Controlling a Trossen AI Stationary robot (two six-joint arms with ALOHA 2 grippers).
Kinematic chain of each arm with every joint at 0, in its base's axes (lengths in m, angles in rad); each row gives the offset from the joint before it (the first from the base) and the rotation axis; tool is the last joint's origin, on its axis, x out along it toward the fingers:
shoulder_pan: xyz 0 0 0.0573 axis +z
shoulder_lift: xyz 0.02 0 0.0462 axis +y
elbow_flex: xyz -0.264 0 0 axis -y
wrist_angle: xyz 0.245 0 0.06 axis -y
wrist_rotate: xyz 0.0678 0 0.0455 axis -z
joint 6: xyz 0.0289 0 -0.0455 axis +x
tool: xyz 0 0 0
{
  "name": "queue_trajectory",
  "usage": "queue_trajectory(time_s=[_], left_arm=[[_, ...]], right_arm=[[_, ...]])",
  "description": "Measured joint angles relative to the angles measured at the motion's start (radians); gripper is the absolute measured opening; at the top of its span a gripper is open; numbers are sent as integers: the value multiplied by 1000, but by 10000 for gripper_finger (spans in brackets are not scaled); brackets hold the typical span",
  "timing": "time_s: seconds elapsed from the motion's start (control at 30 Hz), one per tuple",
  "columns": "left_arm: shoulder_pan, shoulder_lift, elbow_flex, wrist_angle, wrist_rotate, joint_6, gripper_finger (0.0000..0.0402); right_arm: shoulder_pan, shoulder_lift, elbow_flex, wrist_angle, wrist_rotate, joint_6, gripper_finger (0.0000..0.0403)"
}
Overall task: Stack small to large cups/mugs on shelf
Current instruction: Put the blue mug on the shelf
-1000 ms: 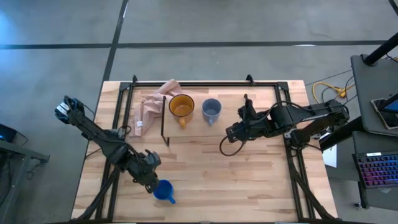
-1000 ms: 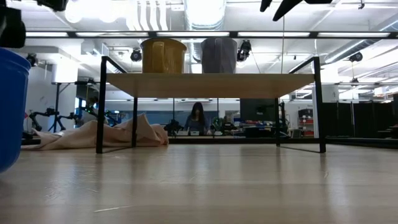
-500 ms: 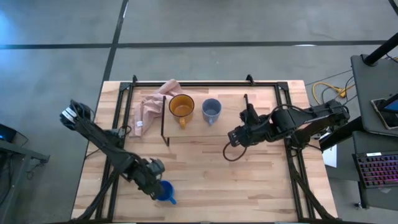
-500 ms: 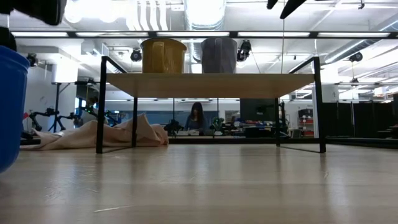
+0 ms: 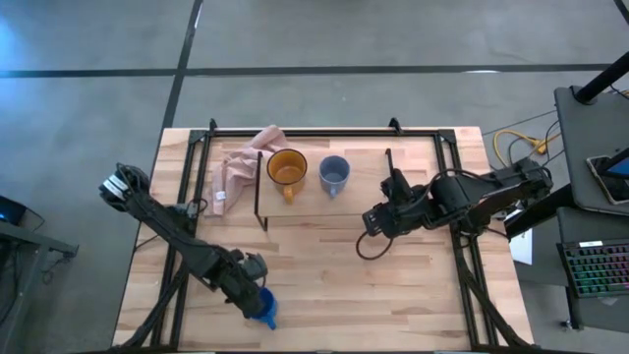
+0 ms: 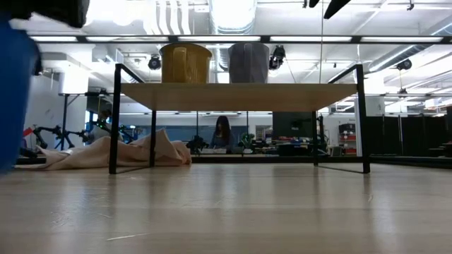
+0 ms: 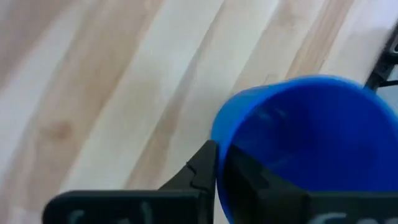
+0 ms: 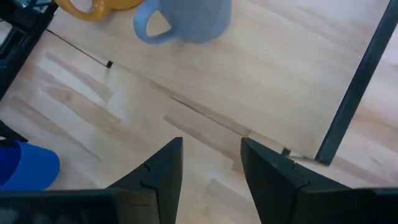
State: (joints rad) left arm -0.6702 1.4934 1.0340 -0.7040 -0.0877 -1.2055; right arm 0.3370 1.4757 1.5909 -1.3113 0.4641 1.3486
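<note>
From above, my left tool (image 5: pixel 253 295) is down at the bright blue mug (image 5: pixel 263 305), which sits near the table's (image 5: pixel 324 285) front edge, left of centre. The yellow-orange mug (image 5: pixel 287 168) and the pale grey-blue mug (image 5: pixel 334 174) stand side by side, apart, on the shelf (image 5: pixel 324 202) toward the back edge. My right tool (image 5: pixel 371 218) hangs beside the shelf's right end, holding nothing. A pink cloth (image 5: pixel 236 169) lies crumpled by the shelf's left end.

At table height, both mugs stand upright on the plank, the yellow one (image 6: pixel 185 63) left of the grey one (image 6: pixel 248 63). The blue mug (image 6: pixel 14 99) fills the left margin, with a dark part of my arm above it. A person (image 6: pixel 223 134) sits far off in the room.

From my left wrist, one finger (image 7: pixel 202 168) rests against the outside of the blue mug's (image 7: pixel 311 143) wall. The other is inside the rim, so I judge the tool is pinching the wall but cannot tell for sure.

From my right wrist, my fingers (image 8: pixel 158 168) stand spread over bare wood, the grey-blue mug (image 8: pixel 186 18) ahead.

I judge the step is seizing the smallest mug. Next calls for a firm grip, a lift clear of the table, and carriage to the shelf. No writing or brand is readable anywhere.
</note>
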Motion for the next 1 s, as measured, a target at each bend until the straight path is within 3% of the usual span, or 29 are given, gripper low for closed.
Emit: queue_trajectory(time_s=[0.17, 0.43, 0.67, 0.8, 1.0], left_arm=[[72, -8, 107, -135, -3, 213, 2], [290, 4, 455, -348, -4, 666, 1], [474, 73, 707, -523, 0, 884, 0], [499, 92, 740, -579, 0, 933, 0], [492, 150, 704, -528, 13, 940, 0]], right_arm=[[64, 0, 0, -56, 22, 101, 153], [205, 0, -19, -159, 74, 377, 132], [268, 1, -67, -151, 95, 521, 125], [267, 8, -69, -114, 96, 485, 125], [267, 14, -69, -68, 86, 435, 125]])
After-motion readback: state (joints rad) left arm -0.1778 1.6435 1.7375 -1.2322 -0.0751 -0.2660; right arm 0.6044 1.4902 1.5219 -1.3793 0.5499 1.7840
